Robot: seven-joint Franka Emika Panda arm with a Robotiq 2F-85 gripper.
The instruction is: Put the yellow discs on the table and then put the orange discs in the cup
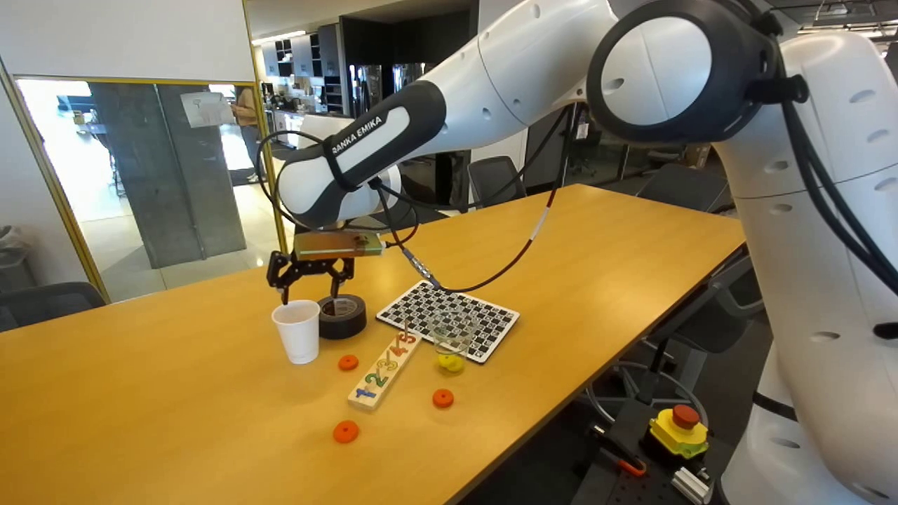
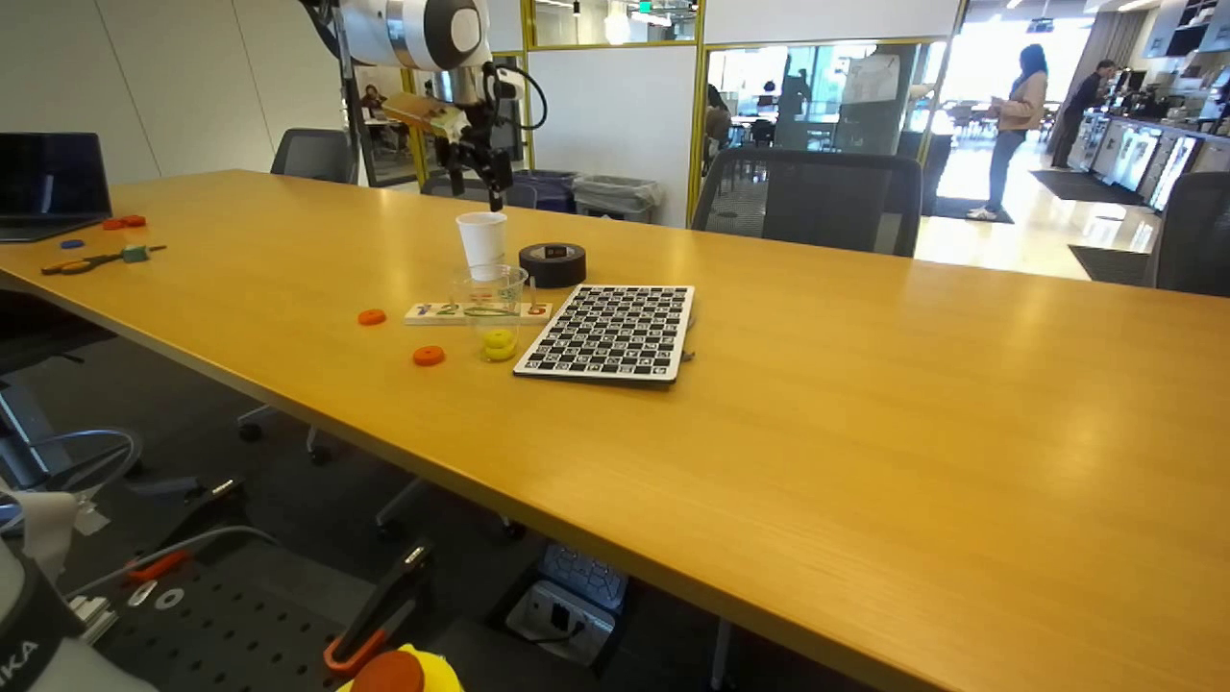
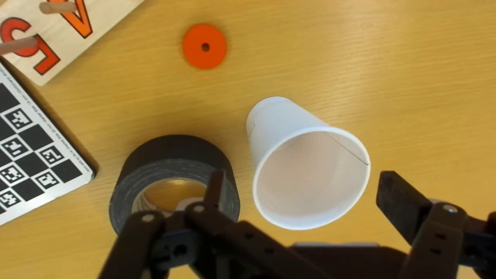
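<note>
My gripper (image 1: 309,295) is open and empty above the white cup (image 1: 298,335), with a finger on either side of its mouth in the wrist view (image 3: 302,175). The white cup stands upright on the wooden table (image 1: 175,393); no disc shows in the visible part of its inside (image 3: 279,120). The yellow discs (image 1: 450,362) lie at the bottom of a clear cup (image 2: 492,286), in both exterior views. One orange disc (image 3: 204,46) lies near the white cup. Other orange discs lie on the table, one beside the clear cup (image 1: 443,398) and one further off (image 1: 346,431).
A black tape roll (image 1: 342,317) stands close beside the white cup, under one finger in the wrist view. A number peg board (image 1: 382,375) and a checkered board (image 2: 615,332) lie beside the clear cup. A laptop (image 2: 53,183) and scissors (image 2: 86,263) lie at the table's far end.
</note>
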